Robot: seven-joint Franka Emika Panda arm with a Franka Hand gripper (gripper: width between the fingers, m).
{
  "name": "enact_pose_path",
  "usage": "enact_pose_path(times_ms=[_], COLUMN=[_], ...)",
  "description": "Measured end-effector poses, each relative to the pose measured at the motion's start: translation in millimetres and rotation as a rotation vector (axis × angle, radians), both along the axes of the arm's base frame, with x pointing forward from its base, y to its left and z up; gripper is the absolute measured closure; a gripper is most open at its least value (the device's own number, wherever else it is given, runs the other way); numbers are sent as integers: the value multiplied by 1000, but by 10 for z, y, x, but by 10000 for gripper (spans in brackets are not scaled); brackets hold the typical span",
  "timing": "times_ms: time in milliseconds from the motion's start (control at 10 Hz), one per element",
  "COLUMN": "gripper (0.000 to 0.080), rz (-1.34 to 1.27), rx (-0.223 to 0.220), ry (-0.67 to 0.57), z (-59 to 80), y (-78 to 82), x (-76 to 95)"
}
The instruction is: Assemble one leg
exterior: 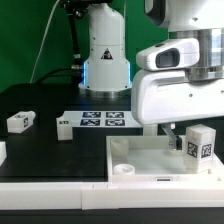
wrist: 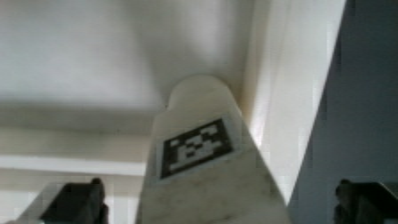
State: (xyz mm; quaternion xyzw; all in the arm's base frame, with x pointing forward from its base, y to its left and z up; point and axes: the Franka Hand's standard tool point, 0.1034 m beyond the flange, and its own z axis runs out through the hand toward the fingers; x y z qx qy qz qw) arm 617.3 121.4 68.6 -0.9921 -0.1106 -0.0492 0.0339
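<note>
Right now my gripper point(exterior: 196, 128) hangs low over the panel point(exterior: 150, 160), at the exterior view's right, and a leg point(exterior: 199, 144) stands upright just under it with its tag facing the camera. I do not seem to have hold of that leg: in the exterior view one finger shows below the wrist housing, just left of the leg and apart from it, and in the wrist view only two dark fingertips point(wrist: 75, 200) show at either side of the leg point(wrist: 210, 150), set apart from it, so the jaws look parted rather than closed on it. The leg seems to rest on or just above the panel near its front right corner, which I judge is where a socket sits; keeping it upright there would let it go straight down into the hole. A second leg point(exterior: 21, 122) lies well apart on the black table point(exterior: 40, 150), at the exterior view's left. The marker board point(exterior: 92, 122) lies between them, behind the panel.
</note>
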Motion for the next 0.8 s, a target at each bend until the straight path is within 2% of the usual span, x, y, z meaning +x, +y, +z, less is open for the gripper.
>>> enact_pose_path(times_ms=[100, 200, 300, 400, 500, 800], gripper=[151, 238, 374, 374, 509, 509], rz=[6, 6, 6, -24, -52, -440], rx=[0, 0, 0, 4, 7, 45], ry=[1, 2, 2, 11, 25, 54], z=[-8, -13, -14, -18, -14, -27], y=[0, -1, 0, -5, -21, -28], x=[-3, -5, -6, -14, -18, -22])
